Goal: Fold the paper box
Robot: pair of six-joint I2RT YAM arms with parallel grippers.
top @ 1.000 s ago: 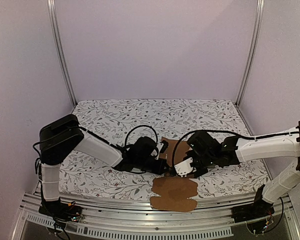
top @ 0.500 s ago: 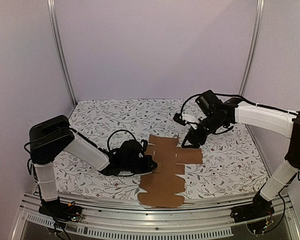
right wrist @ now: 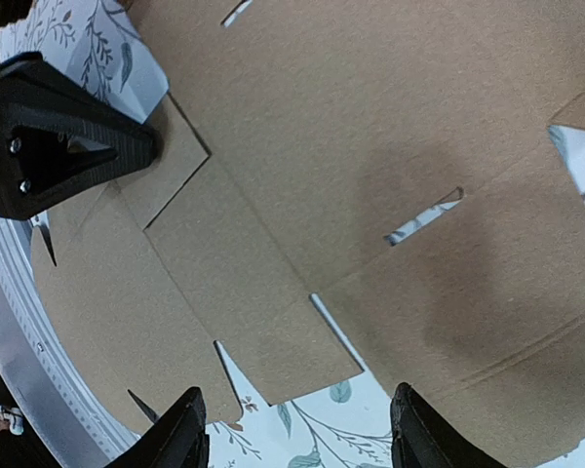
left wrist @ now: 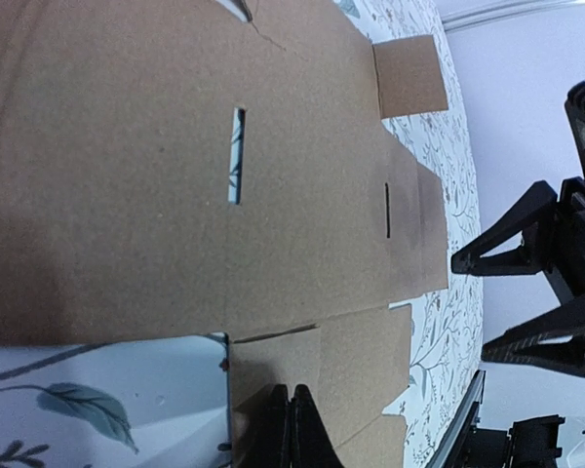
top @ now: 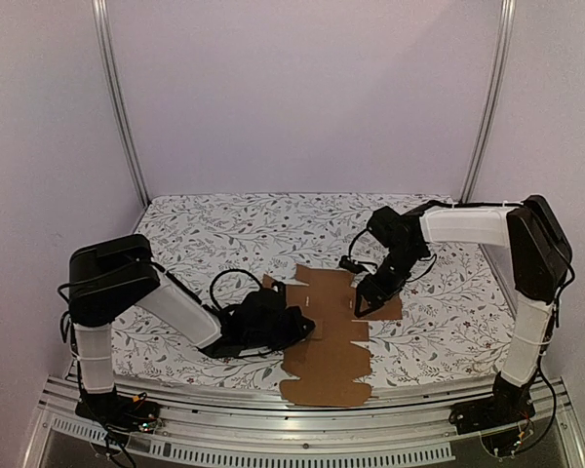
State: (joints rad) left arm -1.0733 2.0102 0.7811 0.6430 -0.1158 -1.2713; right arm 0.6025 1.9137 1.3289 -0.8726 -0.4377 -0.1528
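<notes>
- Top external view: the box (top: 327,341) lies as a flat die-cut blank on the desk (top: 224,229), midway along the near edge and between the two arms.
- No panel can be seen standing up. Flaps spread out to both sides, and the left wrist view shows two narrow slots (left wrist: 236,156) cut through the card.
- The left jaws are pressed together, with their tips low at a small flap (left wrist: 361,370) on the blank's left edge. Whether they bear down on the card or only hover close over it cannot be told.
- The right jaws are spread wide and hang above the blank's right side with nothing between them. The right wrist view shows bare brown card beneath them.
- The step in hand looks like the very start of folding: the blank is laid out and perhaps pinned on the left, while the right arm (top: 468,224) lines up on a side panel.
- The next move probably calls for the right jaws to get under or pinch a free edge on the right and swing that panel up along its crease. The left jaws would need to keep the blank from sliding, since the thin card may skid or bend off the crease.
- As for containers, the box has no walls yet, so it holds nothing, and no other container is in view.
</notes>
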